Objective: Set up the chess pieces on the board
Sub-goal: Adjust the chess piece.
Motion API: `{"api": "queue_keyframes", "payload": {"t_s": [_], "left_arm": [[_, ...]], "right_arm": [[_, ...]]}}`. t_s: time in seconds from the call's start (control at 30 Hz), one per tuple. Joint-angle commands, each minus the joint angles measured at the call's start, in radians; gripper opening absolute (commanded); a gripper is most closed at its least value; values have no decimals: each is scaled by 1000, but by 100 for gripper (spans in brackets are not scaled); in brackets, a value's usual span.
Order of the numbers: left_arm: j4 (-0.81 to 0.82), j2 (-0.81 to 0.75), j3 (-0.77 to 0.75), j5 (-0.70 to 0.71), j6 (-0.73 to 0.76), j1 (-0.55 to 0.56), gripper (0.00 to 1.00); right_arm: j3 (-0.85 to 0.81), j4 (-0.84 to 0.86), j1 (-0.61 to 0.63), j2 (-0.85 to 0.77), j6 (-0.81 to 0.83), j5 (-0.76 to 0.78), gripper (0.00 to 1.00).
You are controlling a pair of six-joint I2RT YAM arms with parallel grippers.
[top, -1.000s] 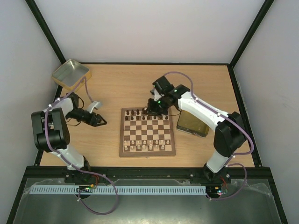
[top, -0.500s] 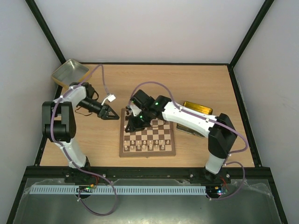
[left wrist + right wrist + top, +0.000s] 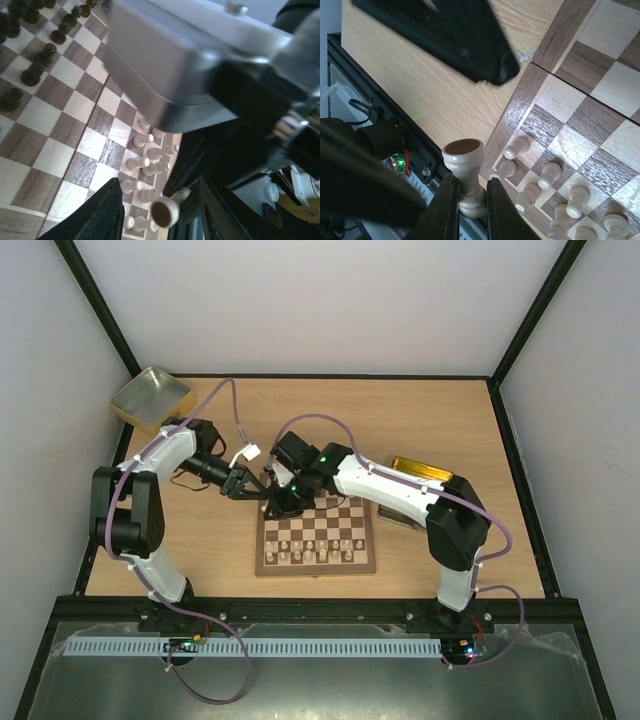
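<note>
The board (image 3: 317,530) lies mid-table, with cream-white chess pieces (image 3: 315,552) on its near rows. My right gripper (image 3: 273,502) hovers over the middle of the board's left edge. It is shut on one cream-white piece (image 3: 465,172), held upside down with its dark base up. My right gripper (image 3: 468,202) grips that piece by its head end. My left gripper (image 3: 243,485) is open just left of it. In the left wrist view the held piece (image 3: 167,211) sits between my left fingers (image 3: 107,212) without touching them. The board (image 3: 50,115) shows below.
Dark brown chessmen (image 3: 35,70) stand on the board's far rows. One gold tin (image 3: 150,398) sits at the far left corner of the table. Another tin (image 3: 420,472) lies right of the board, behind my right arm. Bare table shows left of the board (image 3: 435,95).
My right gripper swept left and nearer, from the board's far edge to the middle of its left edge. My left gripper moved right to meet it, its open fingers now either side of the held piece.
</note>
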State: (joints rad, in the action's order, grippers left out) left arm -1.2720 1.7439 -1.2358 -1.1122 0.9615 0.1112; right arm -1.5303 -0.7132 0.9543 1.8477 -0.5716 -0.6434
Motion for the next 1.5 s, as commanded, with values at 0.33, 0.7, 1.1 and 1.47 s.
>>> {"api": "queue_keyframes", "payload": {"t_s": [0.33, 0.7, 1.1, 1.47], "left_arm": [[-24, -52, 57, -28, 2, 41, 33], [-24, -52, 55, -35, -6, 52, 33], [-23, 3, 43, -51, -13, 56, 42], [-25, -23, 21, -57, -57, 78, 33]], "right_arm": [[-41, -37, -12, -15, 21, 67, 2], [-48, -46, -35, -25, 29, 72, 2], [-11, -5, -35, -75, 27, 40, 2], [155, 170, -35, -168, 44, -57, 2]]}}
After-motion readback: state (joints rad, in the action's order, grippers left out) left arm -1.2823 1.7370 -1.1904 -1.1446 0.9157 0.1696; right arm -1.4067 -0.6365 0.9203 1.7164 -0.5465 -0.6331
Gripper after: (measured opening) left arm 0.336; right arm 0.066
